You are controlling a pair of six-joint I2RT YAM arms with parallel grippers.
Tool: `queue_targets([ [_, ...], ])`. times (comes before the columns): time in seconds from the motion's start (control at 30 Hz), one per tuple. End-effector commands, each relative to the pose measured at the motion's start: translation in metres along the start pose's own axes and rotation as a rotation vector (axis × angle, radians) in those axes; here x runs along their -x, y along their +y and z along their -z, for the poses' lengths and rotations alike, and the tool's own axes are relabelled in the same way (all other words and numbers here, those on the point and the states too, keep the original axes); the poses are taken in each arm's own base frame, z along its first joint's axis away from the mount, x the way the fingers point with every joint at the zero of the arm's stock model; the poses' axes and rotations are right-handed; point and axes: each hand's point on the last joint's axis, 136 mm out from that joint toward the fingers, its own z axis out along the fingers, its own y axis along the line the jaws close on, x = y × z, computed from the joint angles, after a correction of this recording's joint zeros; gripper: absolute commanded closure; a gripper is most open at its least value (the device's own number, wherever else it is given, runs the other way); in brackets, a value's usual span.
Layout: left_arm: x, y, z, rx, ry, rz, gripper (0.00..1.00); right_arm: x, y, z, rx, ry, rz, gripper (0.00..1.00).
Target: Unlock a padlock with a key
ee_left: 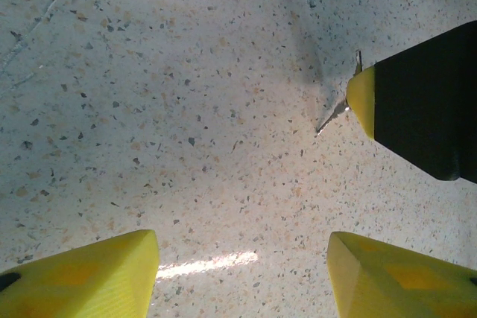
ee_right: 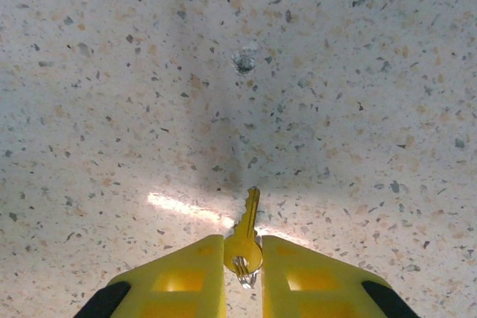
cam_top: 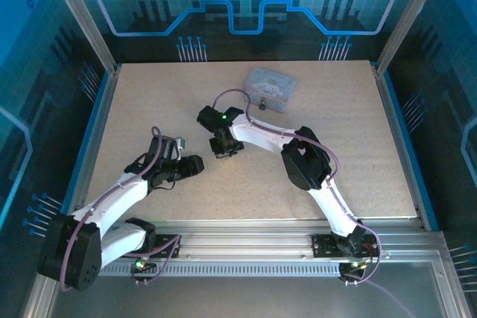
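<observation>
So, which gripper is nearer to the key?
Right. The right gripper is shut on the brass key, holding its head between the fingertips. The left gripper is open and apart from the key, which is ahead of its fingers.

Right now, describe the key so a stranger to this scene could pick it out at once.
On the speckled table, find the right gripper near the middle, in front of the grey tin at the back. The key is pinched by its head between that gripper's yellow fingertips, blade pointing out toward the tabletop. Slim brass-coloured metal sets it apart from those fingertips.
</observation>
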Motion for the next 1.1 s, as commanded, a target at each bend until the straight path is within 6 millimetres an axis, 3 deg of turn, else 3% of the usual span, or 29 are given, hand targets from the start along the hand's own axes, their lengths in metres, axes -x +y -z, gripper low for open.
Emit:
queue_targets([
  [0.0, -0.009, 0.001, 0.000, -0.008, 0.020, -0.023, 0.38, 0.005, -0.003, 0.015, 0.020, -0.028, -0.013, 0.84],
  [0.27, -0.005, -0.020, 0.007, -0.133, -0.024, -0.116, 0.30, 0.015, 0.002, 0.037, 0.089, -0.133, -0.036, 0.84],
  [0.53, 0.007, -0.040, 0.027, -0.196, -0.075, -0.097, 0.29, 0.026, 0.008, 0.088, 0.231, -0.330, 0.005, 0.84],
  [1.07, 0.057, -0.121, 0.091, -0.391, -0.093, -0.079, 0.35, 0.002, 0.037, 0.163, 0.512, -0.623, 0.355, 0.86],
])
